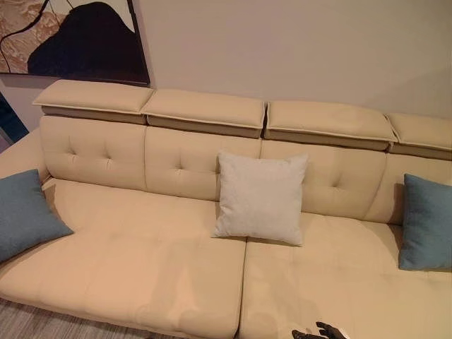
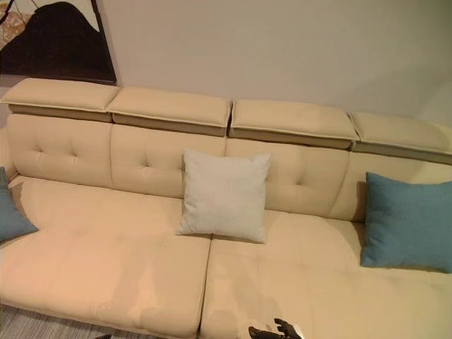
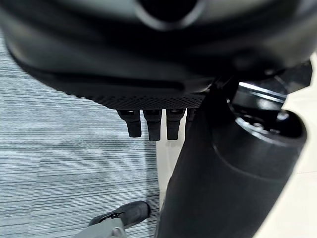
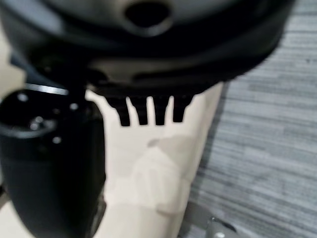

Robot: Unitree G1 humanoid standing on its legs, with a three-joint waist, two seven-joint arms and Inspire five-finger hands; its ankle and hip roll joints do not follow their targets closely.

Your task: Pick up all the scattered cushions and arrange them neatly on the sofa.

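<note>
A white cushion (image 1: 260,197) stands upright against the backrest at the middle of the beige sofa (image 1: 141,261). One blue cushion (image 1: 25,212) leans at the sofa's left end, and another blue cushion (image 2: 407,221) stands at the right end. My right hand (image 1: 319,331) shows at the lower edge, just over the seat's front. In the right wrist view it (image 4: 148,111) hangs with straight fingers over the sofa's front edge, holding nothing. My left hand (image 3: 151,124) hangs open above the grey carpet, holding nothing.
A dark framed picture (image 1: 78,39) hangs on the wall behind the sofa's left part. Striped grey carpet (image 3: 64,163) lies in front of the sofa. The seat has free room on both sides of the white cushion.
</note>
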